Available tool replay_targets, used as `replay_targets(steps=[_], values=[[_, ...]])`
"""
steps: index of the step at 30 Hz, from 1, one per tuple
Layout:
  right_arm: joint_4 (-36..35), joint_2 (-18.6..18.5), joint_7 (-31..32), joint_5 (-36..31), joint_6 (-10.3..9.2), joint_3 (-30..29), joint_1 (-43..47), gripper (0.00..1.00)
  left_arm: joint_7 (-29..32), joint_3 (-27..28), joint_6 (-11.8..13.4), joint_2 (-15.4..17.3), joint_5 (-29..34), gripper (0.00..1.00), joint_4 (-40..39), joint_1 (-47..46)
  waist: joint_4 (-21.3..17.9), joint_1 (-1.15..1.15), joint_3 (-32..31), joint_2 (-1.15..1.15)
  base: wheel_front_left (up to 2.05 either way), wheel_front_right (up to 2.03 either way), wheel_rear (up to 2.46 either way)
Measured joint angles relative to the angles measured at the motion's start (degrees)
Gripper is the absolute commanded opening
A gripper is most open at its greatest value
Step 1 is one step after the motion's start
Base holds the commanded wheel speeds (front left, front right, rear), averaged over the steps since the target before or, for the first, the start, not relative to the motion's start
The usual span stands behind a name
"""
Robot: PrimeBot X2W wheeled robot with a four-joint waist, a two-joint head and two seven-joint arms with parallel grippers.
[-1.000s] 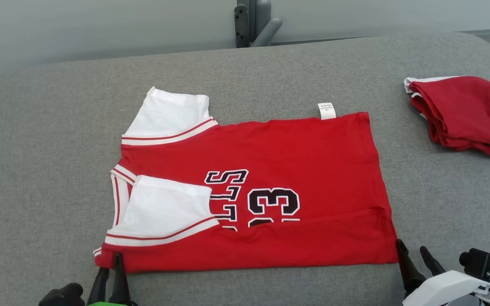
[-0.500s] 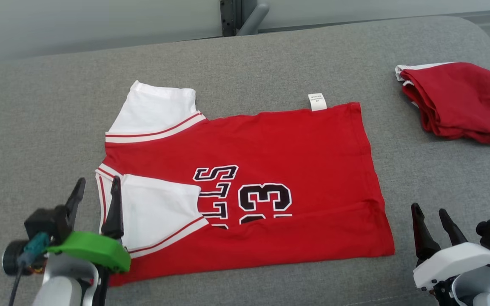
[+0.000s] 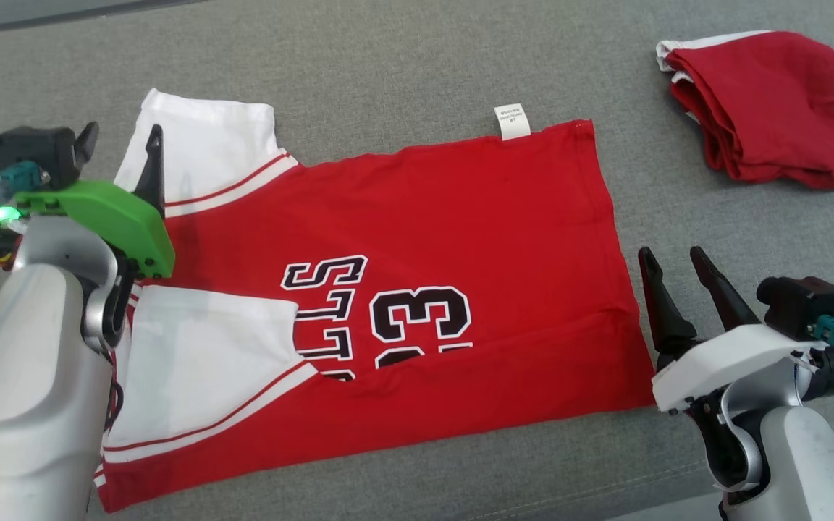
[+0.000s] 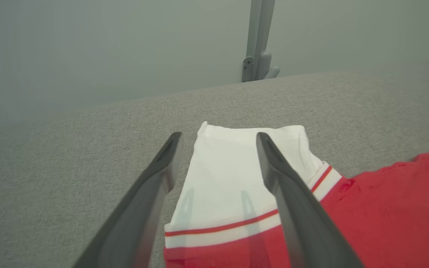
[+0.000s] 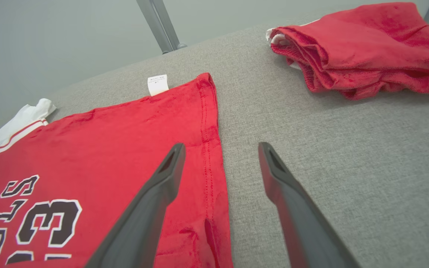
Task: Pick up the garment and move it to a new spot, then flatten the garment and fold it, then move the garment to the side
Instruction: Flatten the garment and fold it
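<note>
Claws first: the left claw (image 3: 121,141) is spread wide and holds nothing, hanging over the far sleeve (image 3: 200,137). Its two thin shadows fall on the white cloth in the left wrist view. The right claw (image 3: 672,260) is equally wide and empty. It straddles the hem (image 5: 209,123), one finger above red cloth and the other above bare grey pad (image 3: 388,58).

A second ago the right one sat low by the near hem corner of the shirt (image 3: 460,217), the left one partly open above the near sleeve. The left has since opened wide, and both have come up toward the far side. I judge that the near lengthwise fold is laid and released, with the far side the likely next target.

The shirt lies across the middle of the pad, collar toward the left edge and hem toward the right. It is thin, limp red knit, with a soft crease along the near strip (image 3: 460,412). The near sleeve (image 3: 200,362) is turned in over the chest, partly covering the black-and-white lettering (image 3: 420,322). Both sleeves are white with red-striped trim. A small white label (image 3: 512,121) sticks out past the far edge.

The pad is coarse woven grey, slightly cushioned. Near its far right corner sits a red bundle (image 3: 772,101), thicker cloth loosely folded.
</note>
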Motion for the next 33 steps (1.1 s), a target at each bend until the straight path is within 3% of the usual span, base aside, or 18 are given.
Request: replay_targets(steps=[8, 19, 21, 22, 23, 24, 33], values=[[-1.32, -0.76, -0.10, 0.21, 0.00, 5.13, -5.15, 1.00, 1.16, 0.19, 1.67, 0.69, 1.44, 1.00, 14.95, -14.19, -2.74, 0.00, 6.70, 0.00, 0.00, 0.00, 0.00], [-3.25, -1.47, -1.53, 0.82, 0.00, 6.97, -6.19, 1.00, 2.24, 0.15, 2.89, 1.45, 1.33, 1.00, 26.22, -20.06, -5.77, 0.00, 10.67, 0.00, 0.00, 0.00, 0.00], [-3.91, -1.48, -1.58, 0.85, 0.00, 7.16, -6.19, 1.00, 1.74, 0.10, 2.75, 1.45, 1.30, 0.69, 27.35, -20.45, -5.77, 0.00, 10.62, 0.00, 0.00, 0.00, 0.00], [-4.22, -1.51, -1.59, 0.89, 0.00, 7.19, -6.19, 1.00, 1.42, -0.02, 2.60, 1.36, 1.23, 0.38, 27.84, -20.62, -5.72, 0.00, 10.57, 0.00, 0.00, 0.00, 0.00], [-4.42, -1.54, -1.59, 0.89, 0.00, 7.19, -6.19, 1.00, 1.38, -0.21, 2.26, 1.24, 1.19, 0.15, 28.27, -20.72, -5.65, 0.00, 10.50, 0.00, 0.00, 0.00, 0.00], [-4.64, -1.56, -1.60, 0.89, 0.00, 7.14, -6.19, 1.00, 1.16, -0.37, 2.04, 1.08, 1.18, 0.00, 28.59, -20.80, -5.56, 0.00, 10.43, 0.00, 0.00, 0.00, 0.00], [-4.34, -2.83, -1.11, 0.65, 0.00, 5.60, -7.56, 1.00, -5.64, -1.04, 0.57, -1.12, 0.42, 0.00, 30.74, -20.84, -4.21, 0.00, 8.78, 0.00, 0.00, 0.00, 0.00]])
